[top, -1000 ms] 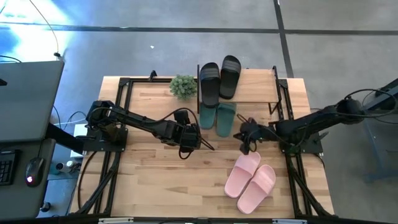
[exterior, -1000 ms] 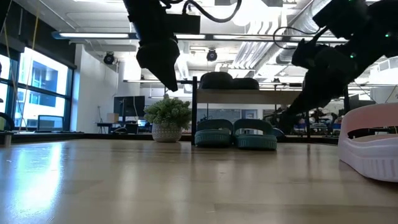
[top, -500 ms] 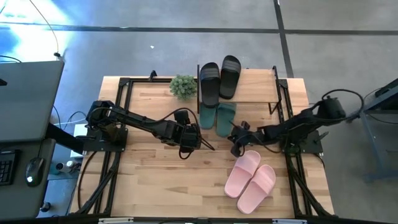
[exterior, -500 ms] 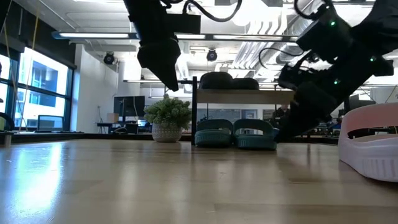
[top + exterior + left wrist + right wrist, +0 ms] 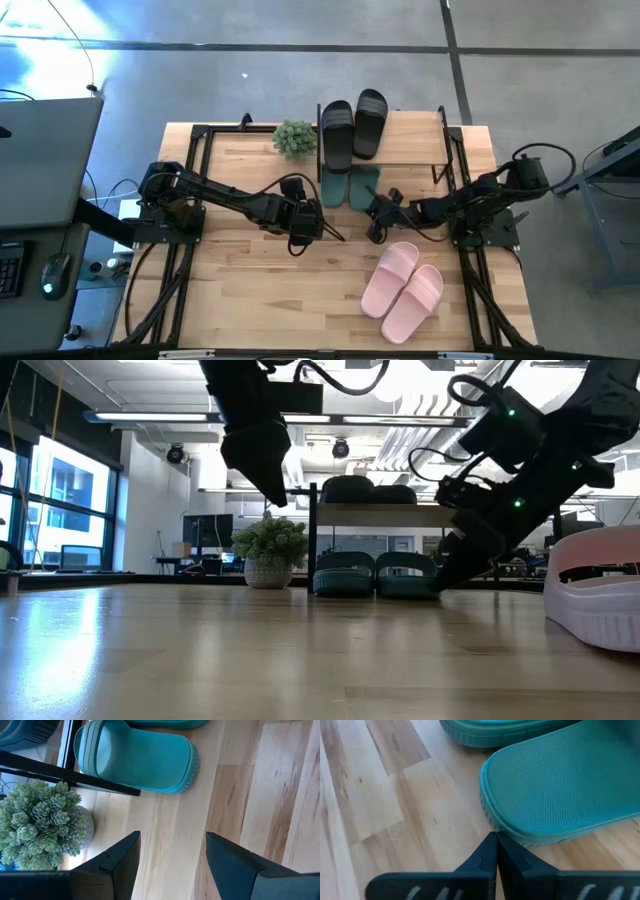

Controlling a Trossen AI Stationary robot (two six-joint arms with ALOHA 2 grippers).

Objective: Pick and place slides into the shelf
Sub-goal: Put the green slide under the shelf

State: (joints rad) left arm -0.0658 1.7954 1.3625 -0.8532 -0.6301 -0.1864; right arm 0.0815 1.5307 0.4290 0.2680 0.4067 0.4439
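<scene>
**A:** Start at the right gripper (image 5: 374,212). What is it doing?

**B:** Its fingers are pressed together with nothing between them, tips touching the heel edge of the teal-green rubber slide sandals (image 5: 350,187), which lie side by side on the table under the shelf board. I judge it is nudging that pair further in.

**A:** And the left gripper (image 5: 172,862)?

**B:** Spread and empty, hovering near the same teal pair on the other side, by the small green potted plant (image 5: 294,138).

**A:** So how much is done?

**B:** The black rubber slide sandals (image 5: 352,124) sit on top of the low shelf with a light wooden plank and thin black posts (image 5: 415,137). The teal pair is nearly home beneath it. The pale pink rubber slide sandals (image 5: 403,290) lie well apart on the open table, untouched. I'd say two pairs placed, one left.

**A:** The setting?

**B:** A light wooden plank table (image 5: 240,290) on a black frame, grey floor around. Behind it is an open office with windows, ceiling ducts and monitors.
</scene>
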